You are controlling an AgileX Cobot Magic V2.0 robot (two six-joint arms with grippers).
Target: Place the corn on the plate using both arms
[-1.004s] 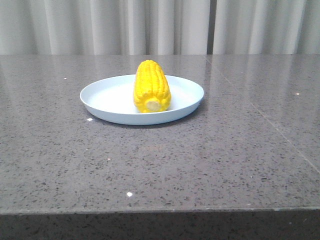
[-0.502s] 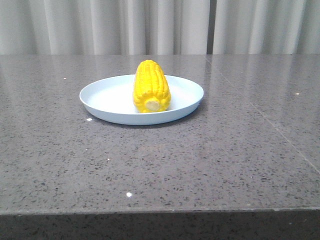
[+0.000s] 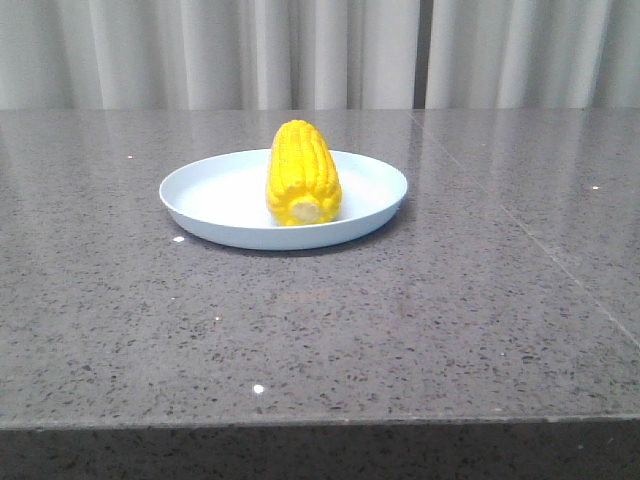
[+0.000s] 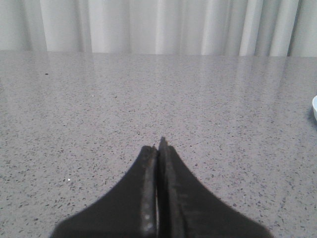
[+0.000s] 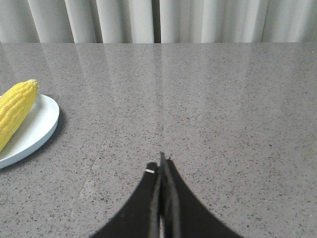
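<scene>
The yellow corn (image 3: 303, 174) lies on the pale blue plate (image 3: 210, 195) in the middle of the table, its pale stub end toward the camera. Neither gripper shows in the front view. In the left wrist view my left gripper (image 4: 158, 148) is shut and empty over bare table, with only the plate's edge (image 4: 314, 106) in sight. In the right wrist view my right gripper (image 5: 161, 162) is shut and empty, well away from the plate (image 5: 34, 129) and the corn (image 5: 15, 111).
The grey speckled stone table (image 3: 400, 320) has a seam line on the right side. Pale curtains (image 3: 320, 50) hang behind the far edge. The table's front edge runs near the bottom of the front view.
</scene>
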